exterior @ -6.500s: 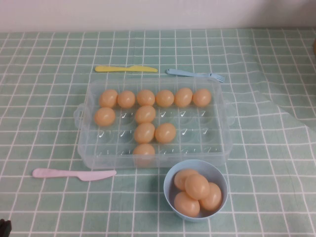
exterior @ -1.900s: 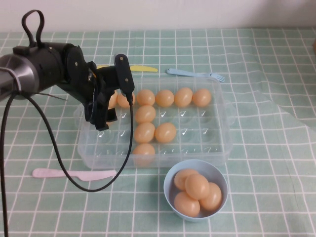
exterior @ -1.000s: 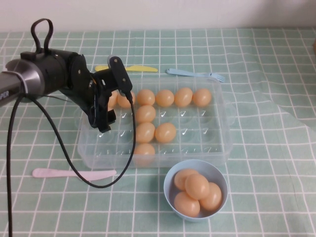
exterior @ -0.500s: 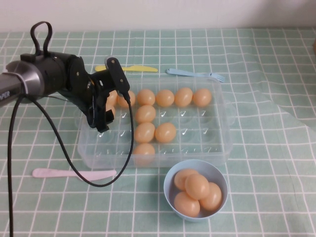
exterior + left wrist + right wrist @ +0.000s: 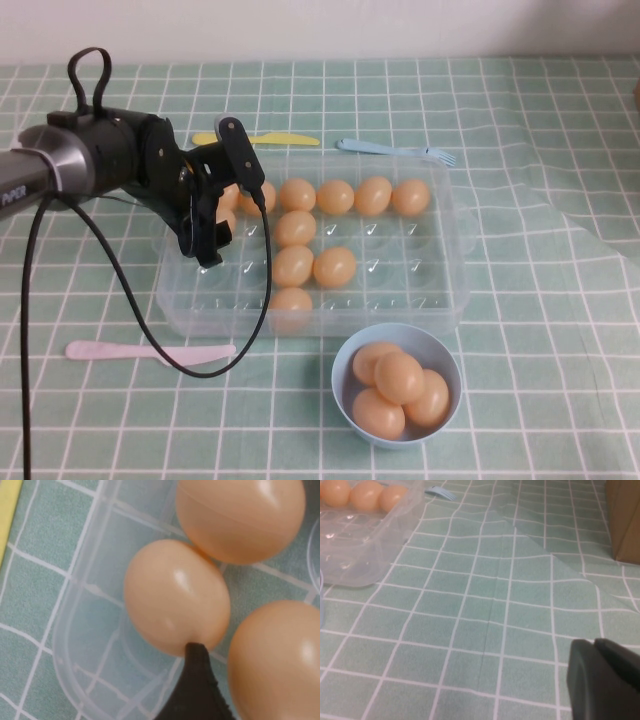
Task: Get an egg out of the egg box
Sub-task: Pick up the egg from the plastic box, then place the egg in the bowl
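The clear egg box (image 5: pixel 452 292) holds several peach-orange eggs, with a row along its far side (image 5: pixel 335 196). My left gripper (image 5: pixel 230 222) is down in the box's left end, open wide. One dark finger (image 5: pixel 243 160) is on the far side and the other (image 5: pixel 205 245) on the near side of the nearer left-column egg, which it mostly hides. In the left wrist view one fingertip (image 5: pixel 196 656) sits between the corner egg (image 5: pixel 175 595) and another egg (image 5: pixel 275 665); the other finger is hidden. My right gripper (image 5: pixel 606 680) hangs shut over bare cloth.
A light-blue bowl (image 5: pixel 344 372) with several eggs stands in front of the box. A pink knife (image 5: pixel 150 352) lies near left, a yellow knife (image 5: pixel 280 139) and blue fork (image 5: pixel 390 150) behind the box. A brown cardboard box (image 5: pixel 622 520) stands far right.
The left arm has come in over the box's left end since the earliest frame. Over the last second it has barely shifted and stayed open.
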